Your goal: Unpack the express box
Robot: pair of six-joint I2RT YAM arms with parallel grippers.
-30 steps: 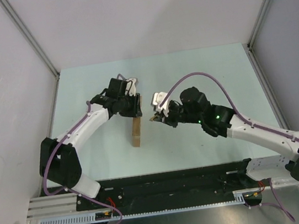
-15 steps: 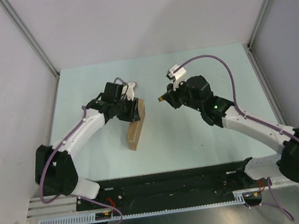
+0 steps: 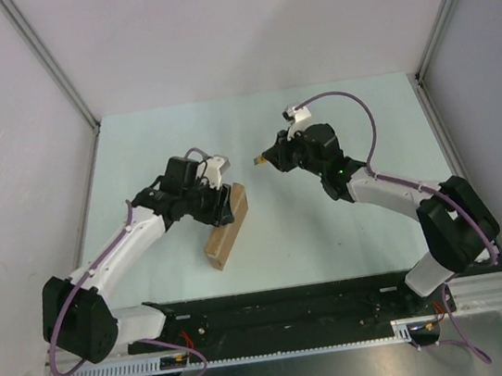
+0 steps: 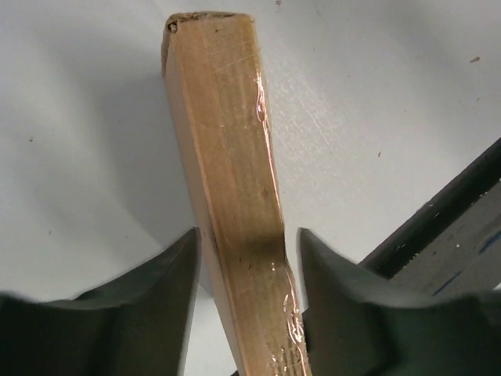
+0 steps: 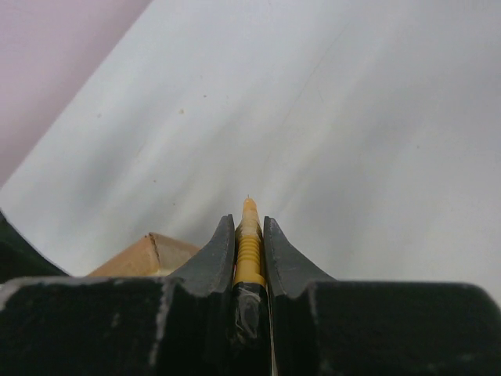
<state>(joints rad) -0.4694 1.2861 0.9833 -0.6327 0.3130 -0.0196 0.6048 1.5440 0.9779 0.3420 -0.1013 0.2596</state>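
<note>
The express box (image 3: 224,231), plain brown cardboard with shiny tape, stands on edge on the table, slanting toward the near left. My left gripper (image 3: 223,201) is half open around its far end. In the left wrist view the box (image 4: 227,157) runs up between my two dark fingers (image 4: 156,313). My right gripper (image 3: 272,158) hangs apart from the box, to its far right, shut on the yellow-black utility knife (image 3: 257,160). In the right wrist view the knife's yellow tip (image 5: 249,239) sticks out between the shut fingers, and a box corner (image 5: 145,254) shows at the lower left.
The pale green table (image 3: 332,233) is walled by grey panels on the left, back and right. A black base rail (image 3: 285,300) runs along the near edge and shows in the left wrist view (image 4: 454,204) close to the box's near end.
My left gripper has carried the box toward the near left and turned it more slanted. My right gripper has come lower and moved away from the box toward the far side, knife still held.
</note>
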